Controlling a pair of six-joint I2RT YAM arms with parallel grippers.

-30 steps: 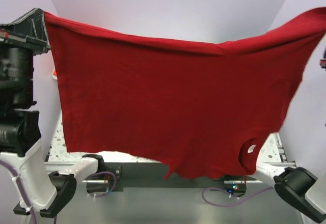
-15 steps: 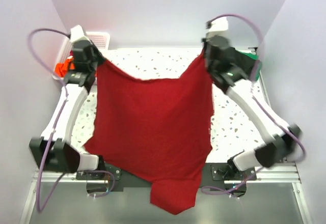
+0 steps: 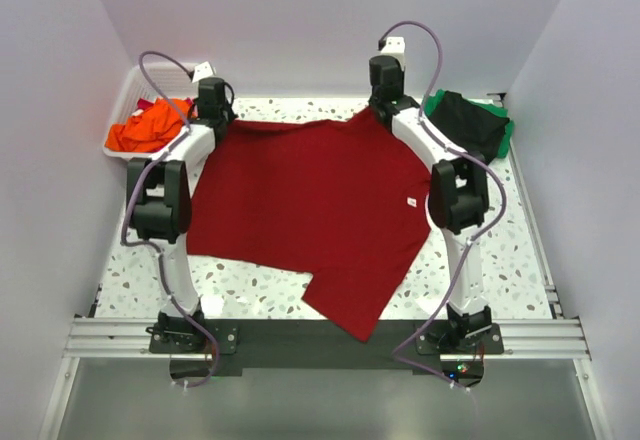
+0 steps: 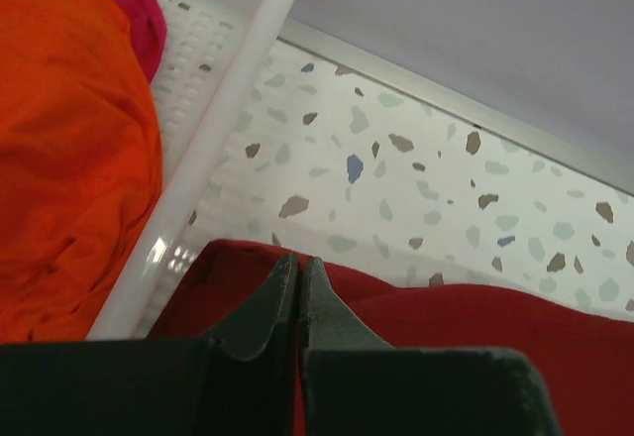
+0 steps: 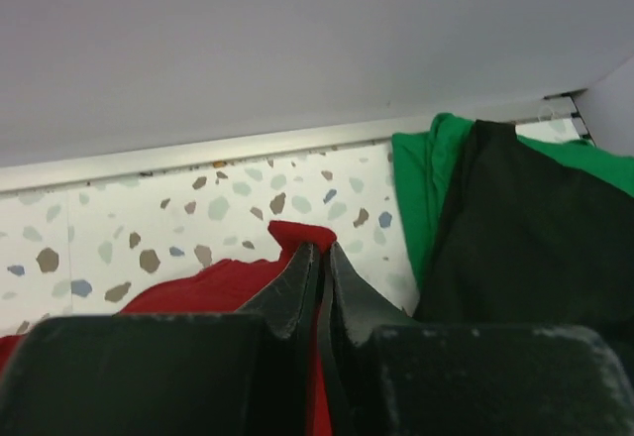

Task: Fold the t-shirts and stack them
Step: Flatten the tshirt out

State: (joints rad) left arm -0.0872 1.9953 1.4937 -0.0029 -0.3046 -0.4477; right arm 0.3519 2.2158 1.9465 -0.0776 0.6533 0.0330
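Spreading looks like the step in hand: the dark red t-shirt (image 3: 310, 210) lies opened out on the bench (image 3: 480, 260) just beside the basket (image 3: 122, 98), one lobe trailing to the bench edge farthest from the basket; the left end effector (image 4: 297, 264) is pinched narrow on the shirt corner nearest the basket, and the right end effector (image 5: 322, 254) is pinched narrow on the far corner away from it; the next move probably calls for letting go of both corners, smoothing the skewed trailing lobe, then regripping one edge for the first fold; counted: one dark red shirt, one orange shirt (image 3: 150, 130) in the basket with a scrap of pinkish-red cloth (image 4: 145, 24) beside it, one black shirt (image 3: 468, 125) on one green shirt (image 3: 506, 138) across the bench from the basket, one basket, two arms.
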